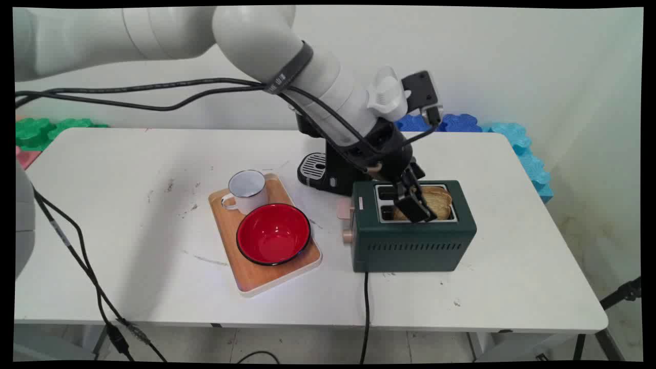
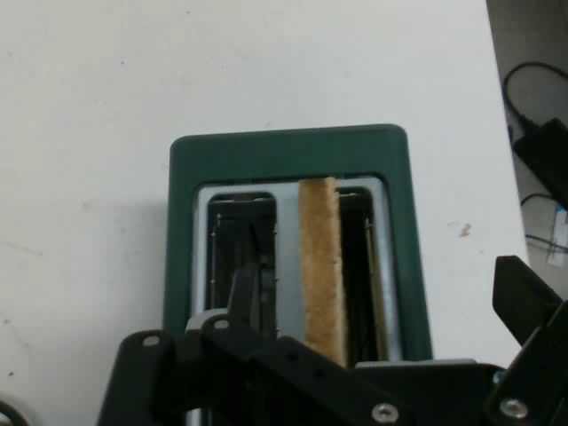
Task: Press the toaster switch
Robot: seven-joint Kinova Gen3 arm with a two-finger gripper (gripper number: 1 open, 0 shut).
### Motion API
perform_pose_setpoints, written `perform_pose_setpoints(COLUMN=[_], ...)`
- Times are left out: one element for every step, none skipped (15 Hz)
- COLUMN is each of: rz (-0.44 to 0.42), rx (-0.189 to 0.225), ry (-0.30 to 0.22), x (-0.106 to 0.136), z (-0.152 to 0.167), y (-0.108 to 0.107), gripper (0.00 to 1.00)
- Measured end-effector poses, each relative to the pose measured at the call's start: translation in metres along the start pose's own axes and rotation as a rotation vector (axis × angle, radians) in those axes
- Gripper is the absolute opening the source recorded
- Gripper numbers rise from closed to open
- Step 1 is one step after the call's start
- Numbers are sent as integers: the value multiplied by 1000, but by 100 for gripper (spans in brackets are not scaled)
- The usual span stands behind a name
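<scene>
A dark green two-slot toaster (image 1: 412,246) stands on the white table, right of centre. One slice of toasted bread (image 1: 439,201) stands upright in it, sticking out of the top. My gripper (image 1: 412,205) hangs right over the toaster's top, open. In the hand view the bread (image 2: 319,266) stands in the right-hand slot of the toaster (image 2: 288,146). One of the fingers (image 2: 247,293) reaches down at the empty slot. The other finger (image 2: 524,297) is far off, past the toaster's side. The gripper (image 2: 382,288) straddles the slice without touching it.
A wooden tray (image 1: 251,279) left of the toaster carries a white enamel mug (image 1: 247,190) and a red bowl (image 1: 273,234). A black coffee machine (image 1: 328,171) stands just behind the toaster. The toaster's black cord (image 1: 366,312) runs over the table's front edge.
</scene>
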Motion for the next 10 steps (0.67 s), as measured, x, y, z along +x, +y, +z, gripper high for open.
perform_pose_setpoints(rz=[-6, -19, -30, -36, -43, -49, -59, -70, -77, -86], rx=[-2, -12, -20, -26, -33, -39, -46, -52, -55, -59], ry=[11, 26, 41, 51, 67, 84, 106, 130, 145, 165], x=[0, 0, -2, -3, -6, -10, -17, -25, -30, -38], z=[-3, -10, -16, -21, -29, -37, -48, -59, -66, -76], y=[1, 3, 4, 5, 5, 5, 4, 2, 0, -2], gripper=[100, 100, 100, 100, 100, 100, 100, 100, 100, 100])
